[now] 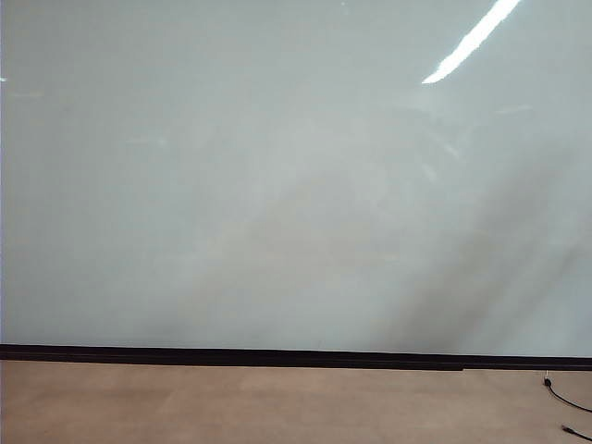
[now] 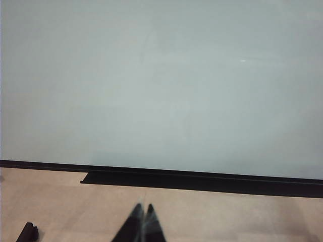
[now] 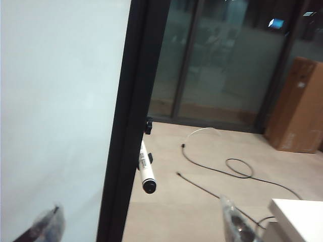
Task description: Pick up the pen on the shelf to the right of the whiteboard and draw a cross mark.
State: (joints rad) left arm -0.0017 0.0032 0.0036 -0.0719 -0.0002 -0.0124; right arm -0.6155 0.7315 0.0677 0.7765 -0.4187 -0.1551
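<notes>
The right gripper (image 3: 141, 222) is standing with its jaws wide apart and nothing between them; one fingertip (image 3: 48, 222) is showing in front of the whiteboard (image 3: 55, 101) and the other is showing over the tan floor (image 3: 212, 166). It is facing the black frame (image 3: 128, 121) at the right edge of the whiteboard, and the pen (image 3: 146, 169) is resting just beside that frame, on a small holder there, with its dark end pointing toward the camera. The gripper is near the pen but is not touching it. The left gripper (image 2: 143, 209) is hanging low before the bottom edge of the whiteboard, with its two dark tips pressed together and holding nothing. Further out, a black cable (image 3: 222, 171) is lying on the floor and a brown box (image 3: 298, 106) is standing by the dark glass wall. In the exterior view the whiteboard is showing no stroke at all, so the cross mark is not yet drawn. The task seems to be at its very beginning: the approach to the pen is under way, while grasping, carrying to the board and drawing both strokes are all left to do.
</notes>
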